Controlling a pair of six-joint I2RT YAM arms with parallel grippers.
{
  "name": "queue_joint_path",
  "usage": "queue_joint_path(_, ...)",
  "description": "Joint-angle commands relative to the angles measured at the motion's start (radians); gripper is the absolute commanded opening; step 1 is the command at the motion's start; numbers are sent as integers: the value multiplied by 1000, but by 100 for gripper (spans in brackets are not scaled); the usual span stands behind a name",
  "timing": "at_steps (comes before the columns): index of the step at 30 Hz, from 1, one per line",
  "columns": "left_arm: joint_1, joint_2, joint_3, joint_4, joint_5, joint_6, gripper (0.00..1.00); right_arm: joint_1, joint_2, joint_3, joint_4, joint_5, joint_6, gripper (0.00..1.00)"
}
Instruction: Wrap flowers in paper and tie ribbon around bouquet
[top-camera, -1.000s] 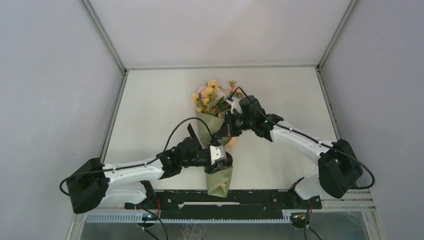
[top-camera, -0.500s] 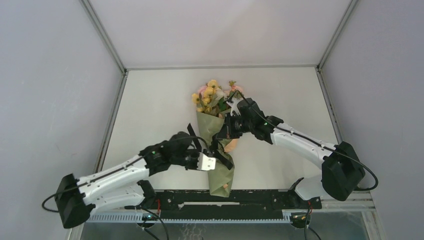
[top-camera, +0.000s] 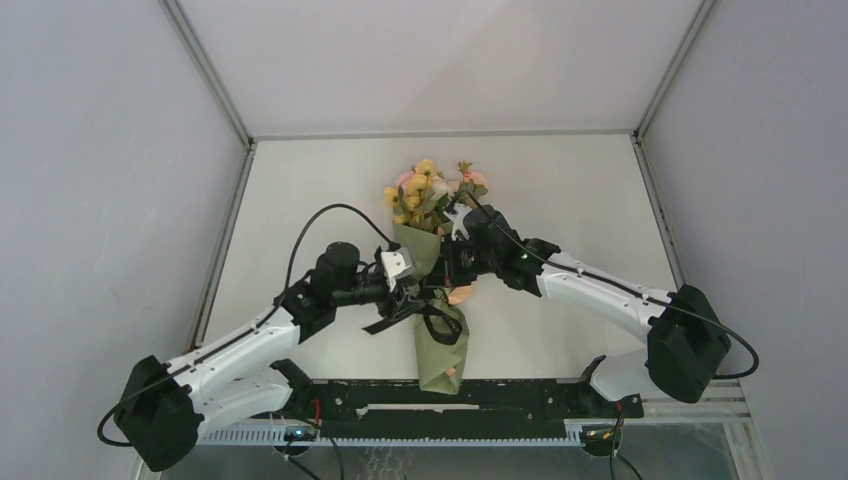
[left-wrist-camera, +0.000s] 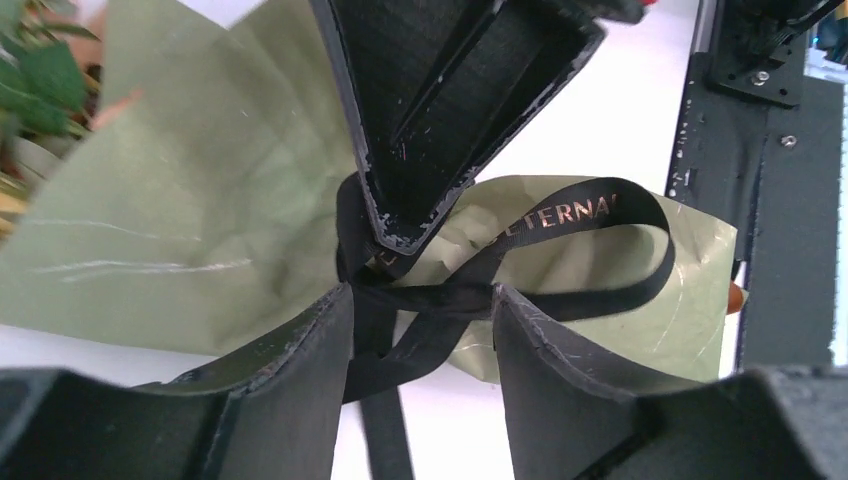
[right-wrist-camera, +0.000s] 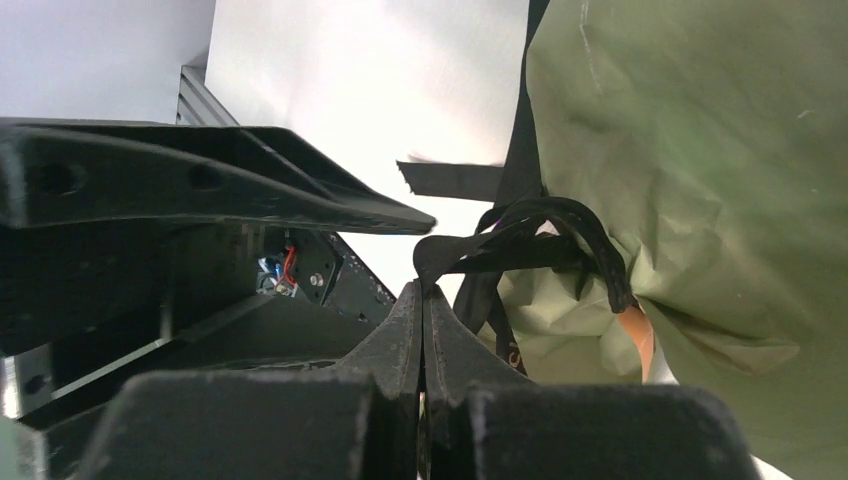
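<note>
Olive-green crinkled paper (top-camera: 441, 352), rolled into a cone, forms the bouquet (top-camera: 432, 250) that lies in front of you on the white table (top-camera: 570, 190). It sits mid-table between the two arms. Its wide end points to the far wall and its narrow end is close to the black base rail (top-camera: 520, 396). The flowers (top-camera: 425, 192), small yellow, pink and cream blooms with green leaves, spill out of the wide end. A sliver of the sheet's peach-orange reverse shows in the right wrist view, low on the cone.

Your narrow flat black ribbon (left-wrist-camera: 600, 212) is wound around the waist of the cone. One loop, with gold lettering on it, stands up over the paper. Several strands cross in a tangle at the waist (whether that is a real knot, you cannot tell from these views). A loose tail runs off the paper onto the table towards the left arm.

Your left gripper (left-wrist-camera: 422, 300) comes in from the left side of the cone. Its jaws stand apart with the crossing strands lying in the gap between them, so it clamps nothing.

Your right gripper (right-wrist-camera: 422, 292) reaches in from the opposite side, tip to tip with the left one and just above the tangle. Its two fingers (right-wrist-camera: 400, 330) are pressed flat together, and a strand of the ribbon runs straight from their tips back to the cone, so it appears to be pinching the ribbon there.
</note>
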Motion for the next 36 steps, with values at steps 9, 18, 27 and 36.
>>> queue_joint_path(9, 2, 94, -94, 337, 3, -161, 48, 26, -10, 8, 43, -25, 40, 0)
queue_joint_path(18, 20, 157, -112, 387, 11, -121, 41, 2, 0, 8, 60, -87, 43, 0)
queue_joint_path(27, 159, 165, -169, 447, 207, -15, 61, -5, -11, 8, 2, -77, 36, 0)
queue_joint_path(36, 121, 205, -200, 636, 318, -43, 59, -8, -7, 7, 4, -75, 40, 0)
